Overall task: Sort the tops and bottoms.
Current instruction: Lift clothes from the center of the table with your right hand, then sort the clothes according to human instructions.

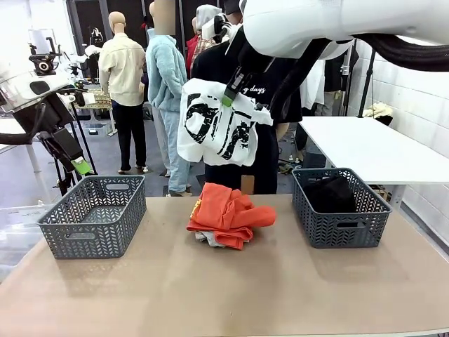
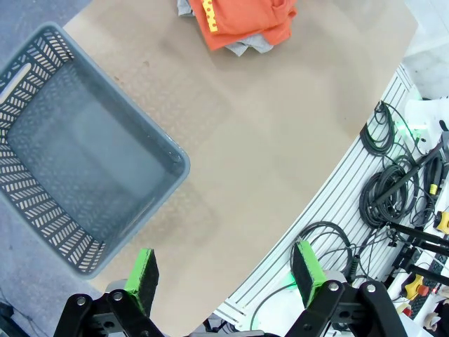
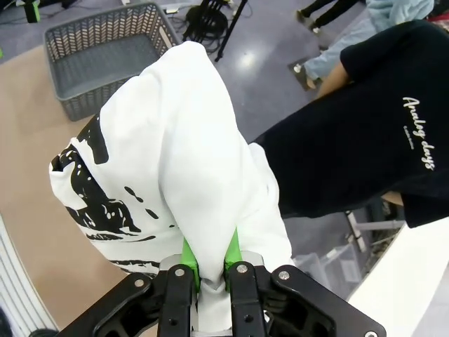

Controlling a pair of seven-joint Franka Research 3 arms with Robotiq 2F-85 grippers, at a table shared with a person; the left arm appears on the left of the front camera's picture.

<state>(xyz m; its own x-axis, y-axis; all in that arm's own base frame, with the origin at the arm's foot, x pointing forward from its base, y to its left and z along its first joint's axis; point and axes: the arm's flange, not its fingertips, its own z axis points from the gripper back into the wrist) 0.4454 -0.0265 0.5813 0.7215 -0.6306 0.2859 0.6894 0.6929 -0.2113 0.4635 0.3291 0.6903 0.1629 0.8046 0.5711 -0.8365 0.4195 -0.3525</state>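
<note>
Front view: the right gripper (image 1: 229, 97) is clamped tight on a pinch of the white T-shirt (image 1: 214, 130). The shirt hangs limp and bunched high above the orange top (image 1: 230, 210), showing its bold black print. The orange top lies crumpled, with the light grey top (image 1: 203, 237) peeking out beneath its near edge. To its right, the black bottoms (image 1: 330, 193) sit heaped in a grey basket (image 1: 335, 232). Left of it stands another basket (image 1: 91, 228), and beyond that the left gripper (image 2: 224, 270) hovers, fingers spread wide, holding nothing.
</note>
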